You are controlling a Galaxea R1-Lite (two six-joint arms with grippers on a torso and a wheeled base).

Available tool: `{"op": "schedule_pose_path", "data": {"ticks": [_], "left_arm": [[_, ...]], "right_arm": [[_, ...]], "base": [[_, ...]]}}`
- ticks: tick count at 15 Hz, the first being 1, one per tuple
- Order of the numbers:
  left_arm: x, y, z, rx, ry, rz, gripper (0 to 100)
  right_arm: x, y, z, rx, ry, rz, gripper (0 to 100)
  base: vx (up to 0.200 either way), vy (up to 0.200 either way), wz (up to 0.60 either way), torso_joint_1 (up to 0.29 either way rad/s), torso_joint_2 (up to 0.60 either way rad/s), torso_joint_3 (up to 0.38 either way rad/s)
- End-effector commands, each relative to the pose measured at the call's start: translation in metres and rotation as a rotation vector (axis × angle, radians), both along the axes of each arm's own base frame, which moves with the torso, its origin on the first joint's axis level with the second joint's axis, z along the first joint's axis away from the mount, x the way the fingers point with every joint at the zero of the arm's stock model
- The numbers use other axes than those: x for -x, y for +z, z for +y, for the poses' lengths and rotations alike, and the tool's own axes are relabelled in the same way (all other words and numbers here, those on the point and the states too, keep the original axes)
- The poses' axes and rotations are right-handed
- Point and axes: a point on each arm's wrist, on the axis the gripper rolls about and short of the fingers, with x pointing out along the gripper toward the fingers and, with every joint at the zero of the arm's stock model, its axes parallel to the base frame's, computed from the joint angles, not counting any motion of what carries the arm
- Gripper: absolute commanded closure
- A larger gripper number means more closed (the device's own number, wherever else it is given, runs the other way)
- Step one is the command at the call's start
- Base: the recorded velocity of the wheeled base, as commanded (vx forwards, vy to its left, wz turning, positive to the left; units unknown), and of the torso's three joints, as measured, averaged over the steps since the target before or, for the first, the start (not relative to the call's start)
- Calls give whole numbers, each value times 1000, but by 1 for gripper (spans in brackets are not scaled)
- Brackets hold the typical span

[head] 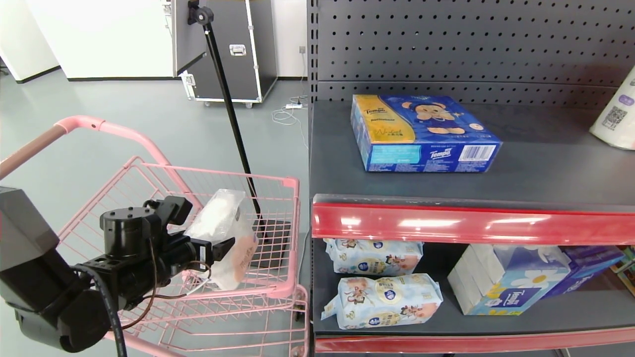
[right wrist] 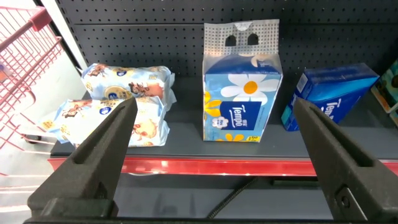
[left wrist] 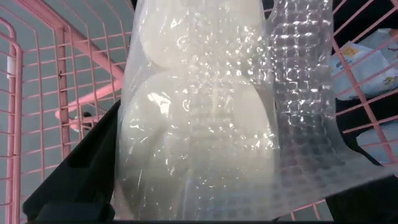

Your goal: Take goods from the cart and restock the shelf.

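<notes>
Clear pack [head: 222, 218] at open left end effector [head: 208, 245] over pink cart [head: 293, 233], right end effector [right wrist: 212, 112] spread apart

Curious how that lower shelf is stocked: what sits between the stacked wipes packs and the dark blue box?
A tall daisy-print tissue pack stands between the wipes packs and the dark blue box, seen in the right wrist view.

Left of the shelf [head: 545, 163] stands the cart [head: 296, 233]; on the shelf, a box [head: 421, 131].
</notes>
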Motion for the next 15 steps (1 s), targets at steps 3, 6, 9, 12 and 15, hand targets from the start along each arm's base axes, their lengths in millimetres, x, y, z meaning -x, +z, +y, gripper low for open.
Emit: {"op": "schedule_pose_path", "data": {"ticks": [3,6,9,12,15], "left_arm": [[-12,-14,-8,-6,-15,26,0],[-21,-17,-13,-6,-25,20,0],[-23,-22,-13,-10,-19,30,0],[-23,-24,-13,-16,-14,35,100],[-25,-21,-14,-12,-16,21,100]], "right_arm": [[0,0,0,0,0,0,0],[0,0,0,0,0,0,0],[0,0,0,0,0,0,0],[0,0,0,0,0,0,0],[0,0,0,0,0,0,0]], "base": [[0,0,0,0,0,0],[0,0,0,0,0,0],[0,0,0,0,0,0],[0,0,0,0,0,0],[0,0,0,0,0,0]]}}
